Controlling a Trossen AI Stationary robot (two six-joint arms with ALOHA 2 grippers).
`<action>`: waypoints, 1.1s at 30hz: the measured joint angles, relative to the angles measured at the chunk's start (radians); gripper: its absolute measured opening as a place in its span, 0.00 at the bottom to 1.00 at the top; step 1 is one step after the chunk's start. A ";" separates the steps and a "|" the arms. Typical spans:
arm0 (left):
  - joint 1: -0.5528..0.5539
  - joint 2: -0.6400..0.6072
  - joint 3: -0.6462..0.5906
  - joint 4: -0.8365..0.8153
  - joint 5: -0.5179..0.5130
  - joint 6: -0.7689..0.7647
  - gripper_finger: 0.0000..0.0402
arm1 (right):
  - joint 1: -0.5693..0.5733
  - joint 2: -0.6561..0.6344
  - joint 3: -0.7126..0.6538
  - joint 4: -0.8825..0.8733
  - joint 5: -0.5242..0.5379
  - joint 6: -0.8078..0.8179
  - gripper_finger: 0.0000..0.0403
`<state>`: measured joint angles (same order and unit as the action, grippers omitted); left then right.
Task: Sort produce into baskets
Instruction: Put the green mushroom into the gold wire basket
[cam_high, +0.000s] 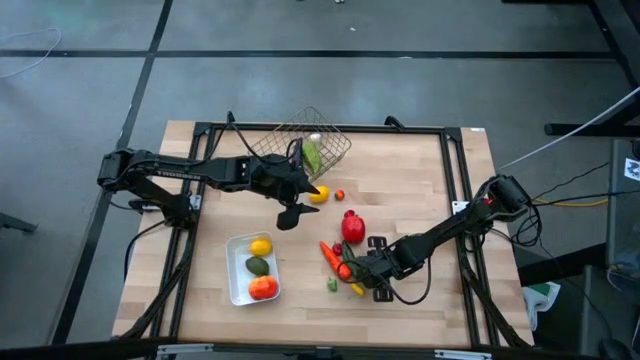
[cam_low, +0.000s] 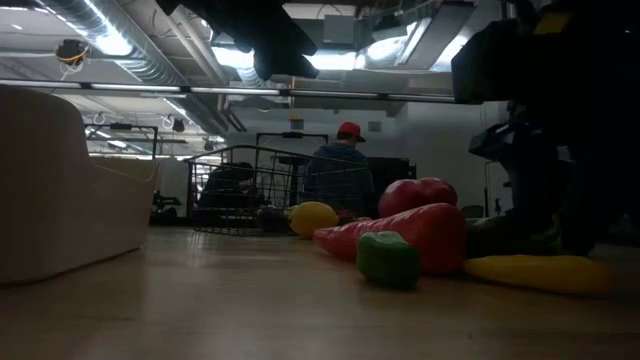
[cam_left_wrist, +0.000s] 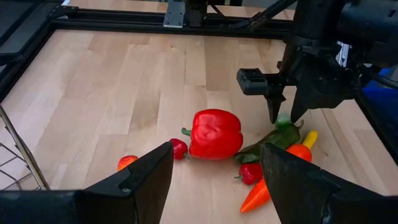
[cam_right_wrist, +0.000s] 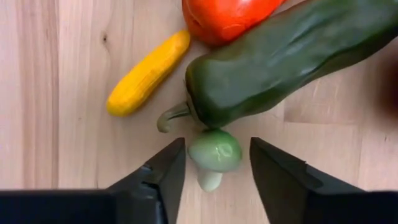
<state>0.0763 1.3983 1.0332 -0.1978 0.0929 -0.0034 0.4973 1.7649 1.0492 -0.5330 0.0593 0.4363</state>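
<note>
I lower the right claw (cam_right_wrist: 211, 163), open around a small green vegetable (cam_right_wrist: 214, 151) for pickup; left claw (cam_left_wrist: 214, 168) hovers open, empty.

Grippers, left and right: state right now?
Left gripper: open, empty, above the table between the brownish wire mesh basket and the red bell pepper.
Right gripper: open, fingers straddling a small pale green bulb-shaped vegetable, not gripping.

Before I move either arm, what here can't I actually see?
- Wire basket contents: high view, the left arm covers part; only a green piece and a whitish one show.
- Produce under the right pincer: high view, arm overlaps the pile.
- Long green pepper: right wrist view, cut off by the edge.
</note>
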 joint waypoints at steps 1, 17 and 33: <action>0.000 0.000 0.000 0.000 0.000 0.002 0.59 | 0.000 0.000 0.000 -0.001 0.000 0.000 0.42; 0.000 0.000 0.000 0.000 0.000 0.003 0.59 | 0.000 -0.003 0.001 -0.008 -0.018 0.003 0.29; 0.000 0.000 0.000 0.000 0.000 0.004 0.59 | -0.105 -0.035 0.265 -0.377 0.060 -0.175 0.29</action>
<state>0.0761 1.3983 1.0328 -0.1978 0.0933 0.0006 0.3925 1.7294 1.3142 -0.9100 0.1195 0.2615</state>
